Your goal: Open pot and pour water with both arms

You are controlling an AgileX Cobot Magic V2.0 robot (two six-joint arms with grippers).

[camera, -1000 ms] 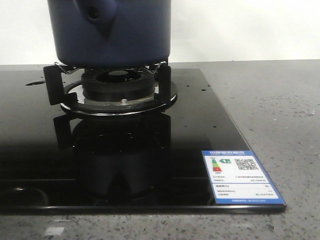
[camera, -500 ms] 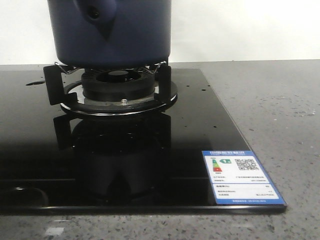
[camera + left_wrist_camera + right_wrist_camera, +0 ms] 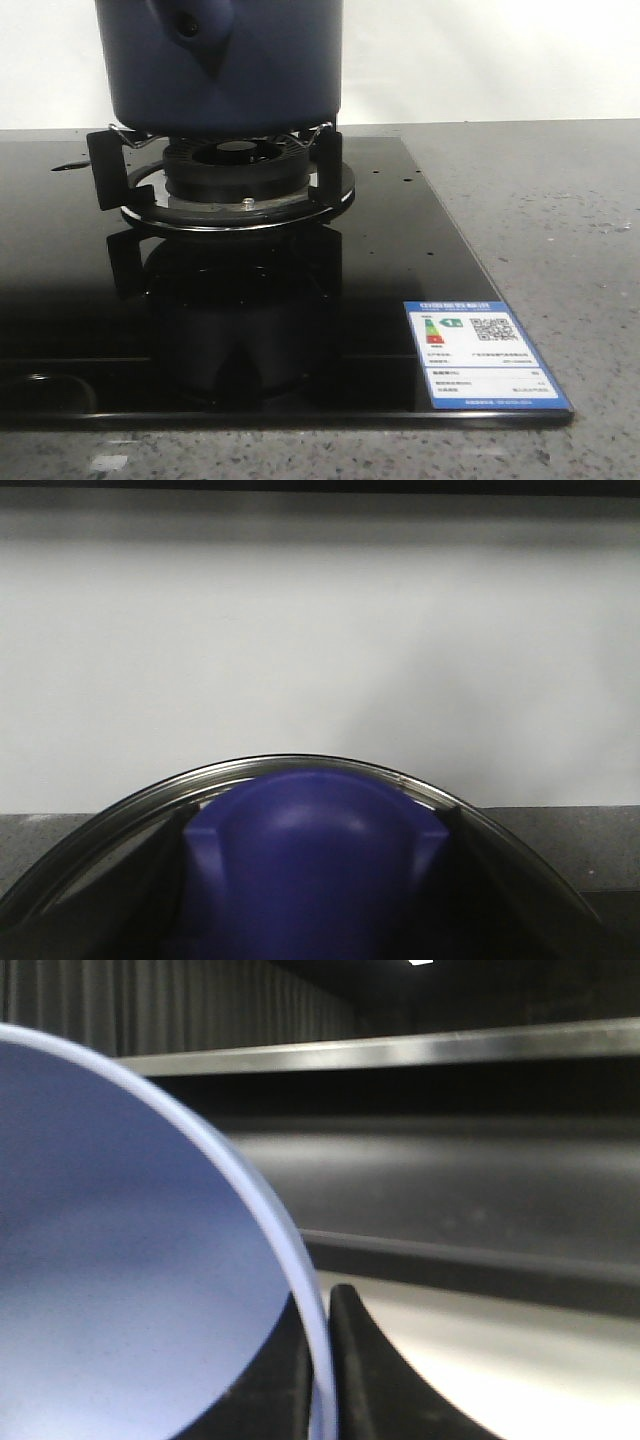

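One pot [image 3: 225, 65], dark navy, sits on the burner stand [image 3: 235, 175] of the black hob [image 3: 380, 250]. Its side stub [image 3: 188, 25] faces you, and its top is cut off in the front view. Set against the last second, nothing has moved: pot, stand and reflections match exactly. So read this as a pause, with no opening or pouring visible yet.

Your left tool [image 3: 312, 880] looks clenched on the blue lid knob [image 3: 315, 860]. A dark finger [image 3: 160, 890] presses each flank of the knob, and the lid's metal rim [image 3: 300, 762] arcs just beyond the fingers. You cannot tell from here whether the lid rests on the pot or is already lifted. Past that tool there is only a pale wall [image 3: 300, 660], so upward room seems free.

Your right tool [image 3: 322, 1380] is grasping the periwinkle bowl [image 3: 120, 1260]. The bowl's thin lip stands pinched between the two fingers [image 3: 355, 1380], and its hollow fills one side of the wrist view. The other side of that tool is open.

Neither tool shows in the front view. The stand's upright prongs hug the pot's base, so any lift probably needs to go straight up first. The hob's edge and its label [image 3: 485, 355] lie well clear, with grey desk [image 3: 540, 220] beyond.
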